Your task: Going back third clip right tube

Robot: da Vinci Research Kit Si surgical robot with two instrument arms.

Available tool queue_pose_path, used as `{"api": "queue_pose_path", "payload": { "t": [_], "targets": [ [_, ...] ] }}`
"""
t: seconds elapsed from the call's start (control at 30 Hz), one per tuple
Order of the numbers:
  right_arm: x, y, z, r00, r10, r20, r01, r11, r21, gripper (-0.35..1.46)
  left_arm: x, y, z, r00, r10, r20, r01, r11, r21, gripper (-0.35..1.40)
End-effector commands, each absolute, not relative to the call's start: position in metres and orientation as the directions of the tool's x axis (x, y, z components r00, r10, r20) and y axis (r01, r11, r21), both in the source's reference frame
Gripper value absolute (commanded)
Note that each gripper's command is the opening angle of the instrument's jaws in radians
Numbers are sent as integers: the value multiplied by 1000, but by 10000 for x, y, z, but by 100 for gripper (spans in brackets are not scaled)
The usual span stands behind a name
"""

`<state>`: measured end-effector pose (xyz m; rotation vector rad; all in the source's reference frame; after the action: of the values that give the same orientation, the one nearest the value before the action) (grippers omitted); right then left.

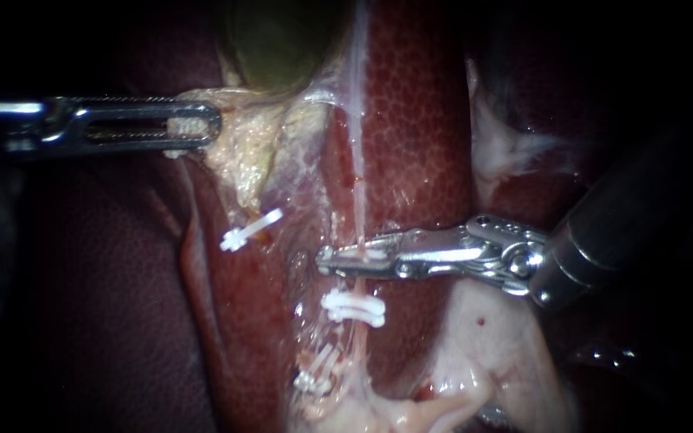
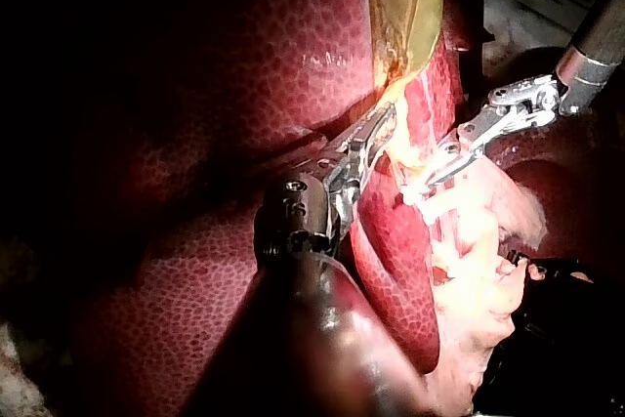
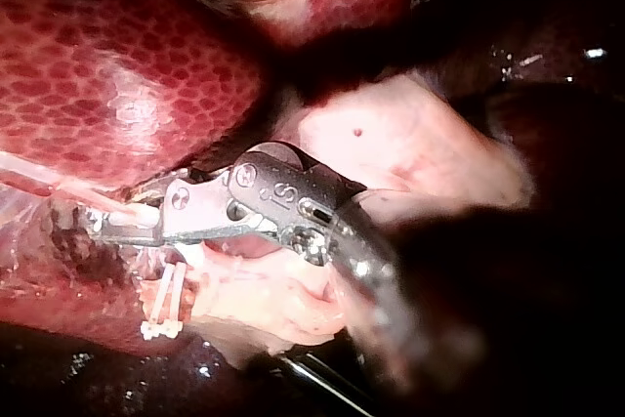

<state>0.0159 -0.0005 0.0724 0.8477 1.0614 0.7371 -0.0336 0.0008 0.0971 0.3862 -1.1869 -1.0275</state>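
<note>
The right instrument's tool (image 1: 329, 261) sits narrow across the right tube (image 1: 357, 160), clamping a white clip (image 1: 365, 254) near two other clips (image 1: 352, 309). The left instrument's tool (image 1: 206, 128) grips gallbladder tissue (image 1: 242, 144)

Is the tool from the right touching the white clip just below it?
Apart. The endoscope view shows a short stretch of bare tube between the right instrument and that clip.

Right tube (image 1: 356, 152): pale, thin, pulled taut, running upright.
Third clip (image 1: 360, 253): white, across the tube, clamped in the right instrument (image 1: 324, 261) jaws.
Clip just below (image 1: 353, 309): white, lying crosswise.
</note>
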Motion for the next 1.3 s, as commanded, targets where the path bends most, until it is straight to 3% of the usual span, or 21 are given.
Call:
{"api": "queue_pose_path", "payload": {
  "t": [0.03, 0.27, 0.3, 0.37, 0.4, 0.5, 0.93, 1.3],
  "targets": [
    [159, -5, 724, 319, 844, -432, -108, 485, 868, -35, -337, 8, 971, 14, -818, 574, 451, 518, 727, -35],
    [162, -5, 723, 336, 840, -427, -72, 475, 877, -35, -337, 8, 971, 14, -818, 574, 452, 518, 727, -35],
    [163, -5, 723, 337, 839, -426, -70, 474, 878, -17, -337, 8, 971, 14, -818, 574, 451, 518, 727, -35],
    [166, -5, 723, 344, 784, -517, -57, 567, 822, 32, -336, 8, 971, 14, -818, 574, 451, 518, 727, -35],
    [167, -4, 723, 345, 767, -540, -53, 591, 805, 46, -336, 8, 971, 14, -818, 574, 451, 518, 727, -35],
    [170, -2, 724, 335, 716, -612, -78, 669, 739, 60, -335, 8, 971, 14, -818, 574, 451, 518, 727, -35],
    [141, -2, 711, 351, 626, -696, -10, 746, 666, 60, -334, 8, 971, 14, -818, 574, 451, 518, 727, -35],
    [119, 7, 680, 353, 612, -708, 16, 752, 658, 60, -335, 7, 971, 14, -818, 575, 451, 518, 726, -35]
  ]
}}
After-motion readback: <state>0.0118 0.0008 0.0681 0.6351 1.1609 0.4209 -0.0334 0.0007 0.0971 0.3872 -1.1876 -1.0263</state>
